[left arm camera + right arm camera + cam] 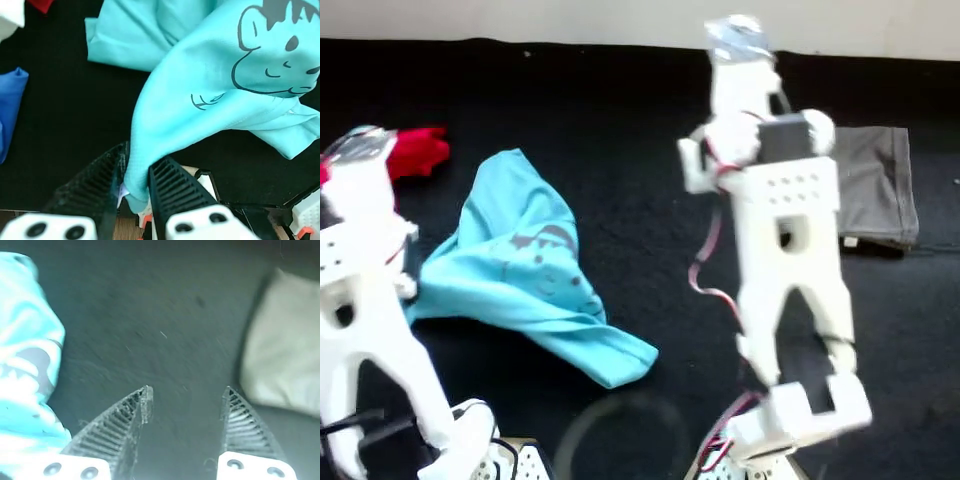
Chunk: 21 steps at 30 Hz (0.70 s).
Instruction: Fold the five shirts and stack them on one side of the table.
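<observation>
1. Here, the left end effector (137,162) is clamped on a fold of the turquoise shirt (225,100), with the cloth pinched between its two ribbed fingers.
2. The turquoise shirt lies crumpled on the black worktop (620,120), between the two arms and nearer the left arm (370,330). A cartoon print faces up.
3. The right end effector (187,395) stands partly open and holds nothing. It hangs over bare worktop between the turquoise shirt and the grey shirt (285,360).
4. The grey shirt lies folded flat toward the far right of the worktop, partly behind the right arm (785,250) in the high view.
5. A red shirt (418,150) is bunched at the far left, and a blue shirt (10,110) lies apart from the turquoise one.
</observation>
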### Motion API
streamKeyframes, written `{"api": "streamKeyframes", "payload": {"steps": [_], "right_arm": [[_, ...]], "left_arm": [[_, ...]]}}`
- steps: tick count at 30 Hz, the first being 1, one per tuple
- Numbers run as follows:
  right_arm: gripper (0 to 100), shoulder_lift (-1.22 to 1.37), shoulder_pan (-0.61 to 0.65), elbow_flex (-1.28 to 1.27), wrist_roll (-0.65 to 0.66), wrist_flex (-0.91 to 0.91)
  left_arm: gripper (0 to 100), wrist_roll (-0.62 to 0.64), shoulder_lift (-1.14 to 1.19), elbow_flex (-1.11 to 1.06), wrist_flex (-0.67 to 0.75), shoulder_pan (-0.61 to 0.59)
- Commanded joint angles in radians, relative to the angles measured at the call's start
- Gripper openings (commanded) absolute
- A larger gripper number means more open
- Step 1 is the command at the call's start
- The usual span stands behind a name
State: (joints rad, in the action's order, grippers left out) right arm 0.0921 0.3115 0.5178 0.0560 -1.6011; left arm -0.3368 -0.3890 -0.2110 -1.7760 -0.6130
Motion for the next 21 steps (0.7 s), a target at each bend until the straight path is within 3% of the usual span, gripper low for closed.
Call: {"api": "streamKeyframes", "payload": {"steps": [1, 10, 21], "right_arm": [[22.0, 0.193, 0.124, 0.257, -0.008, -0.007], [22.0, 0.631, 0.375, 0.650, -0.098, 0.094], [22.8, 0.955, 0.501, 0.820, -0.176, 0.220]], "left_arm": [[1, -0.061, -0.036, -0.022, -0.006, -0.130], [1, -0.089, -0.044, -0.022, -0.006, -0.266], [1, -0.089, -0.044, -0.022, -0.006, -0.294]]}}
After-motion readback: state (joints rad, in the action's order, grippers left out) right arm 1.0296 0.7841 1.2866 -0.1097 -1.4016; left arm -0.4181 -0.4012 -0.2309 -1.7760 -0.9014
